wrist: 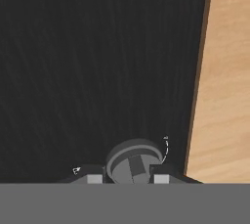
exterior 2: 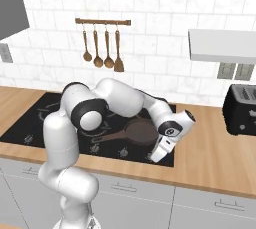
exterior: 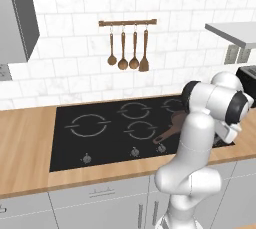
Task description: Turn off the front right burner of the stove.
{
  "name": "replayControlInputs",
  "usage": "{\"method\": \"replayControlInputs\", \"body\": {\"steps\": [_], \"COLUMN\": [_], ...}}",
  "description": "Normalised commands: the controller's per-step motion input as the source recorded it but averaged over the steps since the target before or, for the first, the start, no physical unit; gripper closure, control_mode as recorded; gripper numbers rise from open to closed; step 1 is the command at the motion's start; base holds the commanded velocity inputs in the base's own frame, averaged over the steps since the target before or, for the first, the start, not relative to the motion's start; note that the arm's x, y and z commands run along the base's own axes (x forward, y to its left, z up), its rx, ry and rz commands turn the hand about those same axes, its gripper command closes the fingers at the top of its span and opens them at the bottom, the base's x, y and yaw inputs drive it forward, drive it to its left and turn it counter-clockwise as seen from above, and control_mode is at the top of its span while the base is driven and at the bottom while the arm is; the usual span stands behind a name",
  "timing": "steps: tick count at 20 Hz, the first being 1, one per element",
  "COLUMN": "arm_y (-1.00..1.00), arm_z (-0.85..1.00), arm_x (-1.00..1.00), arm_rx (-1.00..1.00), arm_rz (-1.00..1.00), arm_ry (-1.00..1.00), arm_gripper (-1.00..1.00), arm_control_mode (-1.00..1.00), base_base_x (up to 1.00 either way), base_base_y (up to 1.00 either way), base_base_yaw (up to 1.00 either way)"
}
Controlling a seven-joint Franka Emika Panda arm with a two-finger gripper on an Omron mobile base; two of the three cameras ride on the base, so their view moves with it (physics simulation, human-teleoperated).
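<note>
Along the back of the kitchen runs a white tiled wall, and below it a wooden counter carrying the stove, a wide black glass cooktop set into the wood. In the left base view three white ring-marked burners show in full, with part of a fourth behind the arm. The front right burner lies under the brown skillet, whose handle points toward the stove's front left. One skillet is visible. On the counter to the right of the stove stands one black toaster, beneath a grey shelf. On the wall hangs one wooden rail with four wooden utensils side by side. Three small dark knobs show along the stove's front edge in the left base view. At the front right corner the gripper is lowered onto one more knob, close to the stove's right edge and the wood beyond. In the hand view its two fingertips sit on either side of that knob, right against it, pinching it. A small white arc mark curves just beside the knob.
</note>
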Motion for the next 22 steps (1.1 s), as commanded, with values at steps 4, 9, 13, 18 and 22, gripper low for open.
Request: {"method": "replayControlInputs", "body": {"steps": [4,9,13,18,22], "arm_y": [0.0,0.09,0.19,0.24,0.31], "arm_z": [0.0,0.0,0.0,0.0,0.0], "arm_x": [-0.05,0.0,0.0,0.0,0.1], "arm_rx": [0.0,-0.01,-0.04,-0.04,-0.05], "arm_rz": [-0.22,-0.39,-0.52,-0.59,-0.67], "arm_ry": [0.0,-0.01,0.0,0.0,0.0], "arm_gripper": [1.0,1.0,1.0,1.0,1.0], "arm_control_mode": [-1.0,-1.0,-1.0,-1.0,-1.0], "base_base_x": [0.0,0.0,0.0,0.0,0.0], "base_base_y": [0.0,0.0,0.0,0.0,0.0], "base_base_yaw": [0.0,0.0,0.0,0.0,0.0]}}
